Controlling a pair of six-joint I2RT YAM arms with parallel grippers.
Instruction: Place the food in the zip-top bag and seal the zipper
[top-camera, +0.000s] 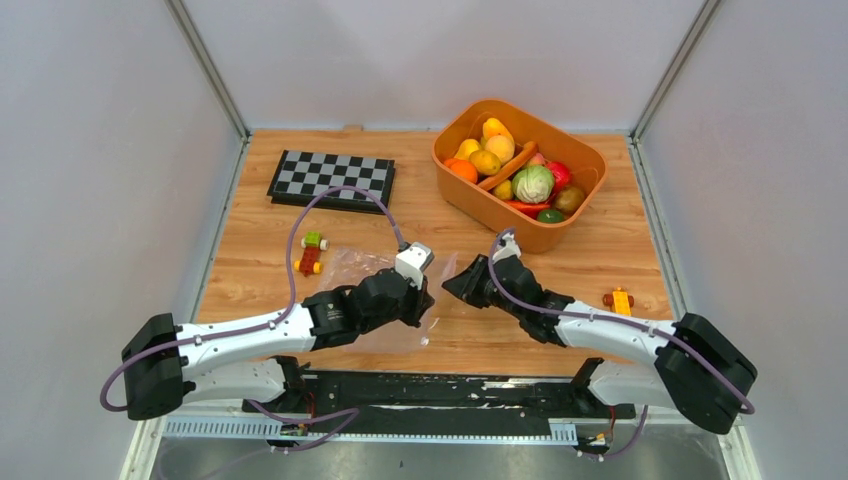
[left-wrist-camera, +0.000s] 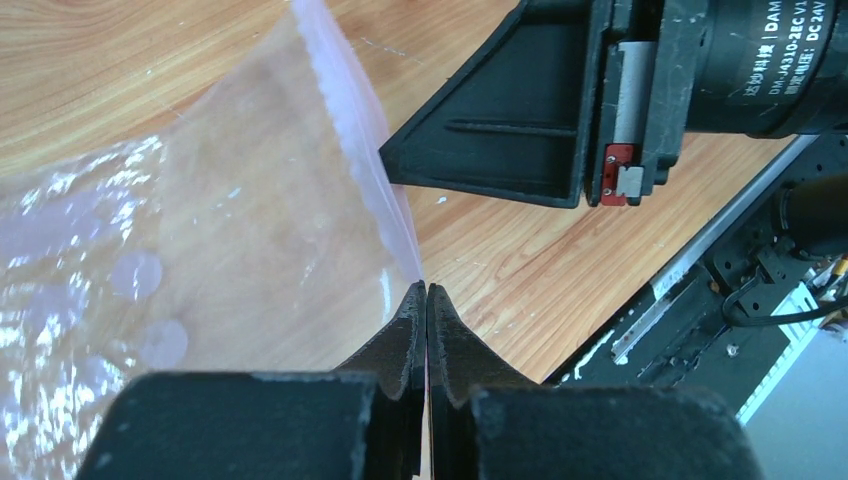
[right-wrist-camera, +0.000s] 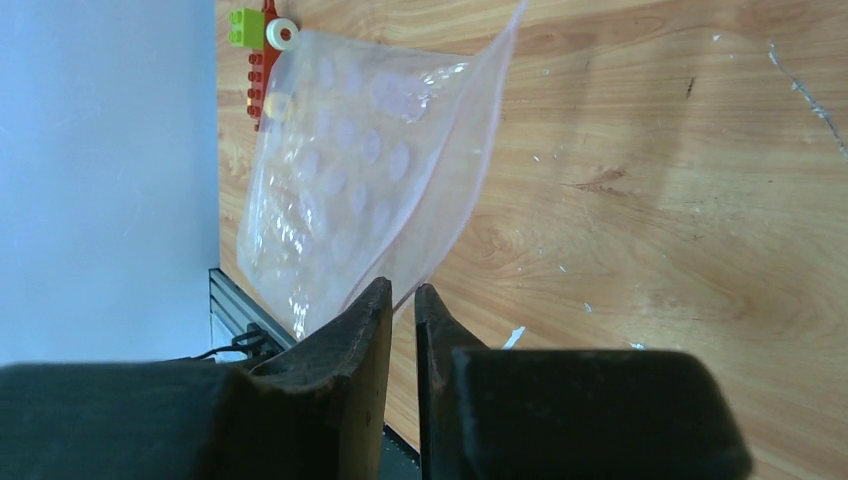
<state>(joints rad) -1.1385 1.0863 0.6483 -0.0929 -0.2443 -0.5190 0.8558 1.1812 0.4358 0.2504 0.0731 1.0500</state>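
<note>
Pinching the zipper (left-wrist-camera: 352, 112) of the zip-top bag (left-wrist-camera: 230, 230), the left end effector (left-wrist-camera: 427, 292) is closed tight. The bag lies on the surface (top-camera: 250, 262). The right end effector (right-wrist-camera: 402, 292) is narrow beside the zipper; its hold I cannot tell. The food (top-camera: 533, 183) sits in the orange tub (top-camera: 500, 226).

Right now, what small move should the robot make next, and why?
Probably close the right gripper on the bag's free lip and pull it away from the left gripper, which is pinching the zipper. The bag looks flat and empty, the right gripper's fingers show a narrow gap beside it, and the food sits in the orange tub.
</note>
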